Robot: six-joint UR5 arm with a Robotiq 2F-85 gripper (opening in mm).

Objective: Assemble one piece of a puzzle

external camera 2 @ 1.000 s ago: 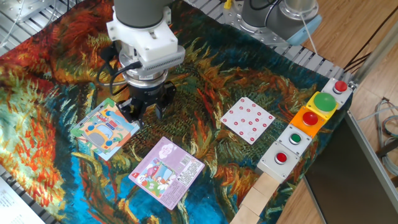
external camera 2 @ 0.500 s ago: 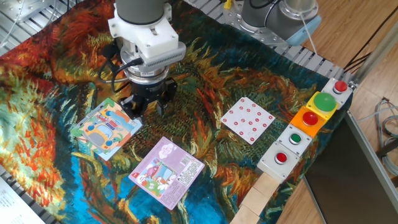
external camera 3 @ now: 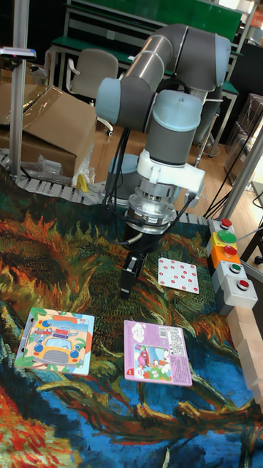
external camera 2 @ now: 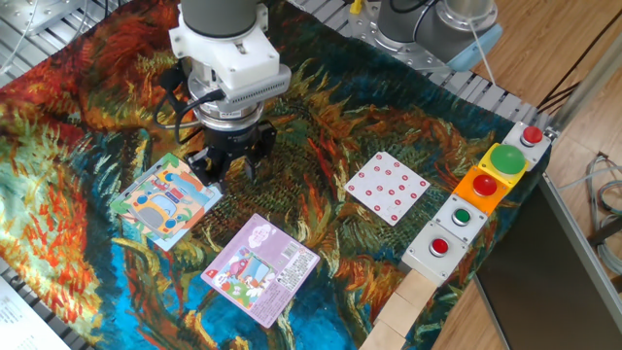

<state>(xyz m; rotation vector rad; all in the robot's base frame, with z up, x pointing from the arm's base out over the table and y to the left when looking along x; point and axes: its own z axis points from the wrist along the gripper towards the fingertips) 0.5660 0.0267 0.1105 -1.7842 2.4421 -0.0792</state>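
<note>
The UR5 arm [external camera 3: 157,66] arches in from the back and drops its wrist [external camera 2: 228,68] straight down, the white flange sitting square above the black gripper [external camera 2: 231,167]. The gripper [external camera 3: 130,278] points at the surface and hangs well above it, with black cables looping off the wrist. From above, the dark fingers [external camera 2: 211,167] show clearly apart, about half open.

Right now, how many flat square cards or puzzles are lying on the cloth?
3: the puzzle with the orange vehicle at left by the gripper, the purple-pink puzzle nearest the camera, and the white red-dotted card toward the button boxes.
</note>
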